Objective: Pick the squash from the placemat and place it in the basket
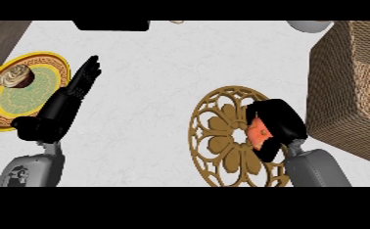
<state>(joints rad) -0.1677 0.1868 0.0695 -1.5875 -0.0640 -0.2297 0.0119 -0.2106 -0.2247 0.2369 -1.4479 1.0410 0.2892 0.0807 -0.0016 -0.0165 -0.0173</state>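
Note:
An orange squash [257, 132] lies on the right part of a round golden lattice placemat [220, 137]. My right hand [278, 120] is curled over the squash, fingers above it and thumb below, hiding most of it. A tall woven basket [341, 83] stands at the right edge, just right of that hand. At the left, my left hand [72, 93] rests open with straight fingers pointing up, apart from the squash.
A yellow and green plate [42, 79] with a brown and cream cupcake [16, 77] sits at the far left, beside my left hand. A black object [112, 25] lies at the counter's far edge. White counter [155, 76] spreads between the hands.

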